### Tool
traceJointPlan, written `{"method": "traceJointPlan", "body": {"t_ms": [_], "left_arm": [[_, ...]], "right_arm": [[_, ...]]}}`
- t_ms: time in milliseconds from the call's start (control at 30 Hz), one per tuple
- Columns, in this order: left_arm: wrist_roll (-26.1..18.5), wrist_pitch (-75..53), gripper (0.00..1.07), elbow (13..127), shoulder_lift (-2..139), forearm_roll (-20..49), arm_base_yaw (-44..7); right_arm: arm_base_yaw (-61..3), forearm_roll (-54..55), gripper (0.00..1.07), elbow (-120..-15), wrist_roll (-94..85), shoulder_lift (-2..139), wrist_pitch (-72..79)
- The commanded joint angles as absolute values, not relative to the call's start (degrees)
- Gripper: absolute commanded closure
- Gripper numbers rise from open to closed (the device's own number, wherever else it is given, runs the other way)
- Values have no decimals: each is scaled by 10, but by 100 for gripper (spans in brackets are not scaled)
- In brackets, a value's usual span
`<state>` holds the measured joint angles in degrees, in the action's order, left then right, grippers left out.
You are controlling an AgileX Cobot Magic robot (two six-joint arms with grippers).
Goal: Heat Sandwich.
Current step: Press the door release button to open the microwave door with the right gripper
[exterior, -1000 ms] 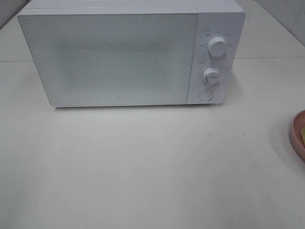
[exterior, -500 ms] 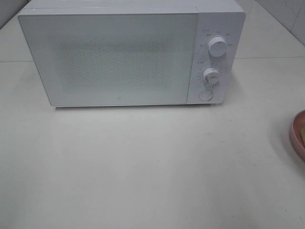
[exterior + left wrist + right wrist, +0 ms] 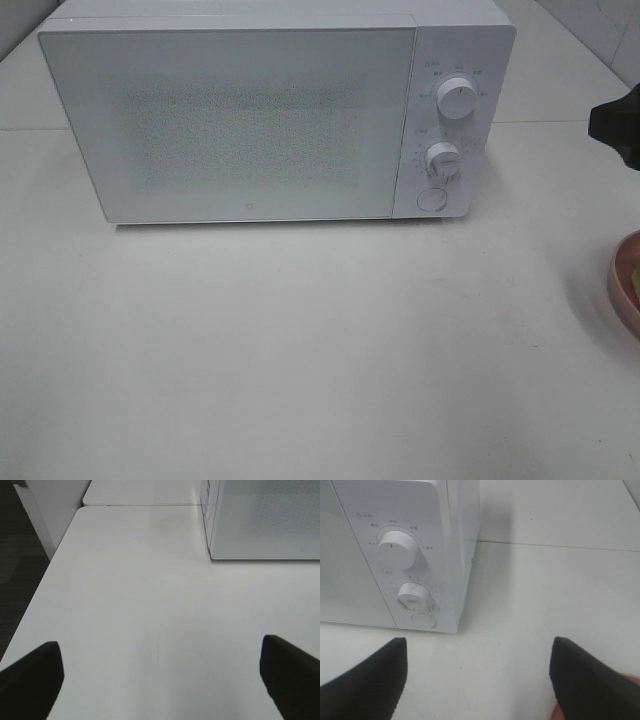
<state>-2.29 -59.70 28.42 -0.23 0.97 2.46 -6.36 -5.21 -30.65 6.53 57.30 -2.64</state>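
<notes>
Labels on the microwave (image 3: 250,120) panel are too small to read.

Soft, even light falls on a white desk (image 3: 300,350), crossed by a thin seam (image 3: 560,123) where two tops meet. Dark floor (image 3: 20,580) borders one edge beside a white panel (image 3: 55,510). Pale tiles (image 3: 605,25) show at the far corner.

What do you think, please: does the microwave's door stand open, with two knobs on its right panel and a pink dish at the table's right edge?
No: the microwave door is shut, as the exterior high view shows. The two knobs on its right panel and the pink dish at the right edge of the table are correct.
</notes>
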Motion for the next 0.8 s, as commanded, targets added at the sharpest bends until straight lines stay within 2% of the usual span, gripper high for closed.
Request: {"method": "traceJointPlan", "body": {"t_ms": [33,567,667,800], "left_arm": [[-21,-594,8,284,-19,10,25],[-21,-594,8,284,-19,10,25],[-21,-594,8,284,-19,10,25],[-21,-594,8,284,-19,10,25]], "right_arm": [[-60,-53,31,-304,93,606,35],[-62,-37,31,-147,54,705,425],[-62,-31,31,-132,45,713,459],[-100,28,31,-109,21,732,509]]}}
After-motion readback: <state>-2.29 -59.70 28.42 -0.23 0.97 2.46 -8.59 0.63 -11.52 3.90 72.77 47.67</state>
